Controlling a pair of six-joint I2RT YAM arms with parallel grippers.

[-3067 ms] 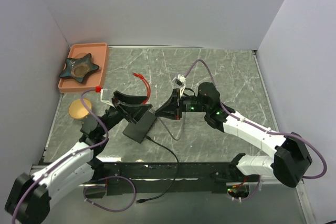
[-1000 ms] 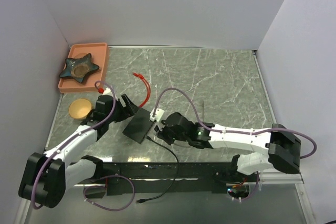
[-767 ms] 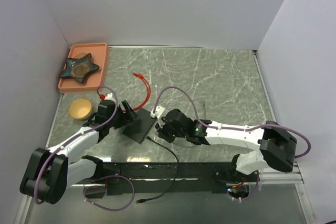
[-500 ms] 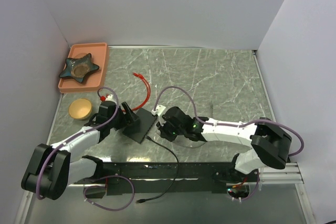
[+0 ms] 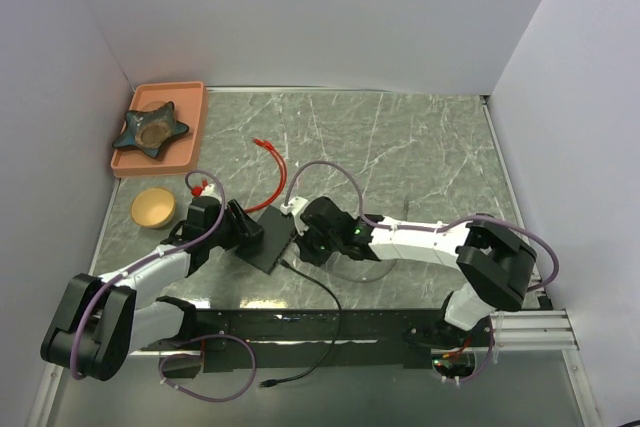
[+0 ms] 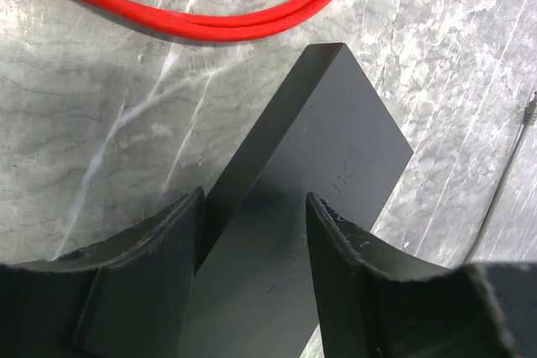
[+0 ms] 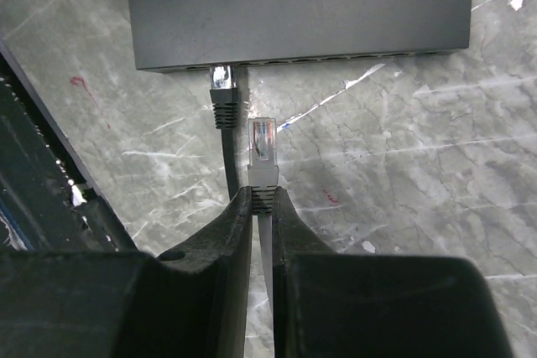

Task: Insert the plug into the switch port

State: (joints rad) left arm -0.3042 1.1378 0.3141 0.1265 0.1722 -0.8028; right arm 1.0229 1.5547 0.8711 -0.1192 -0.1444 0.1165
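The flat matte-black switch box (image 5: 270,237) lies near the table's front. In the left wrist view the box (image 6: 336,140) runs between my left gripper's (image 6: 252,207) jaws, which are part open around its near end: one finger against its side wall, the other over its top. My right gripper (image 7: 262,194) is shut on the white cable's boot. Its clear plug (image 7: 264,136) points at the box's port face (image 7: 336,58), a short gap away. A black plug (image 7: 221,90) sits in the port just left of it. In the top view both grippers, left (image 5: 248,230) and right (image 5: 308,240), flank the box.
A black cable (image 5: 322,292) runs from the box to the front edge. A red cable (image 5: 272,162) lies behind the box. An orange tray (image 5: 190,112) with a star-shaped dish (image 5: 150,129) stands at the back left, and a round tan disc (image 5: 152,207) lies near the left arm.
The right gripper has come down with the white plug to the box's port side. The left gripper has closed in on the box's left end.
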